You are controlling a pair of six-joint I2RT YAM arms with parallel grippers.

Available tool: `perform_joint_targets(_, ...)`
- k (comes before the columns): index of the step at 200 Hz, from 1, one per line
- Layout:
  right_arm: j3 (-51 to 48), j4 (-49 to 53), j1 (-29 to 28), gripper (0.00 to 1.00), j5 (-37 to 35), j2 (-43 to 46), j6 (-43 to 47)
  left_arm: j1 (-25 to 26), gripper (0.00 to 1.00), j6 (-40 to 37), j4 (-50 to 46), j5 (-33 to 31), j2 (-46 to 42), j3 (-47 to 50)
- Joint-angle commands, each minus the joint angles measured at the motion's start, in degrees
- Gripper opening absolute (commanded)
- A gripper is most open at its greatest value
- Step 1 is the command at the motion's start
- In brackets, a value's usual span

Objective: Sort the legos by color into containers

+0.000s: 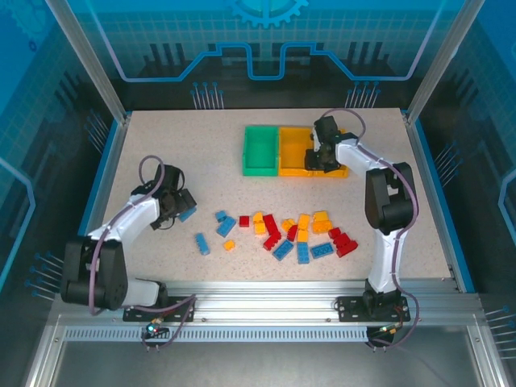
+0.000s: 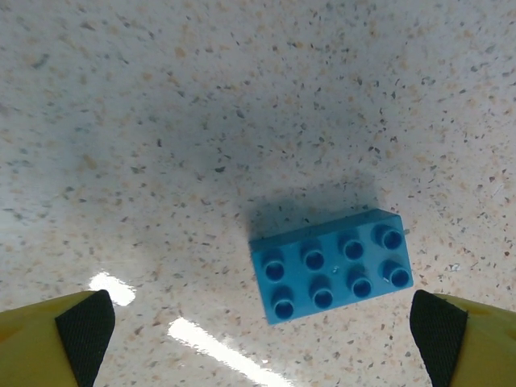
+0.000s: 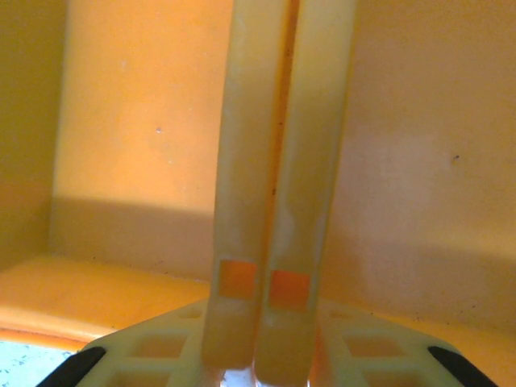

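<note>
- Blue legos are counted as seven. Six lie loose in the middle of the table, and one, a blue two-by-four brick, lies flat with studs up, apart on the left side.
- Red legos are counted as about six and yellow-orange legos as about eight. They are packed closely in a band across the middle, so these two counts are not certain.
- Three containers are seen, joined in one row at the far side: a green tray, a middle orange-yellow tray touching it, and a right orange-yellow tray, mostly covered by the right arm.
- Two grippers are seen. The left gripper is kept low over the table with its fingers wide apart. The two-by-four brick is seen a little ahead of them, touched by neither.
- The right gripper is placed over the border of the two orange-yellow trays. Their adjoining walls are seen upright in the middle of the wrist view. Whether its fingers are apart or pressed on these walls cannot be told.
- The table is a pale, speckled, stone-like surface with blue edges. It is enclosed by aluminium posts and blue-tinted transparent panels printed with lines and a gear. An aluminium rail runs along the near edge.
</note>
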State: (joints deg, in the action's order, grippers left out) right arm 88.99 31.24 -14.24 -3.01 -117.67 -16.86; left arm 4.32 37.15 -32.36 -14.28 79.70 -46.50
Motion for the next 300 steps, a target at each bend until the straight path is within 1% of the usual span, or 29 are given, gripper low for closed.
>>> perform_joint_targets(1,-2.0,0.4,-1.6,0.28,0.8,0.0,-2.4,-0.3,0.99,2.1,-1.9,5.0,3.5,-3.5)
perform_joint_targets(19,-2.7,-0.2,-3.1,0.26,0.5,0.5,-2.2,-0.3,0.99,3.0,-1.1,6.7,5.0,-3.6)
perform_joint_targets(64,-3.7,-0.2,-6.6,0.24,-1.4,1.0,-2.5,-0.3,0.99,5.2,0.2,7.9,6.5,-2.4)
perform_joint_targets(110,-6.8,-1.7,-7.8,0.24,-2.1,1.9,-6.4,-0.3,0.99,5.2,1.1,7.5,8.9,-2.7)
perform_joint_targets(159,-7.2,-1.1,-9.5,0.24,-3.0,2.8,-7.4,-0.3,0.99,4.9,1.8,7.8,12.3,-3.5)
perform_joint_targets(189,-8.0,-1.2,-10.4,0.24,-3.3,3.5,-7.9,-0.3,0.90,5.1,3.2,8.5,14.1,-3.6)
perform_joint_targets(205,-8.5,-1.2,-10.8,0.23,-3.6,3.7,-7.9,-0.3,0.82,5.1,3.7,8.5,14.7,-3.9)
perform_joint_targets(247,-9.6,-1.0,-11.6,0.23,-3.7,4.4,-8.6,-0.3,0.67,4.3,3.8,8.4,14.8,-4.5)
perform_joint_targets(271,-9.7,-0.9,-12.0,0.22,-3.4,4.8,-9.8,-0.3,0.64,4.3,3.9,8.4,13.8,-4.5)
perform_joint_targets(300,-8.6,0.2,-12.1,0.32,-3.0,5.1,-10.6,0.0,0.63,3.0,2.9,8.1,10.8,-5.1)
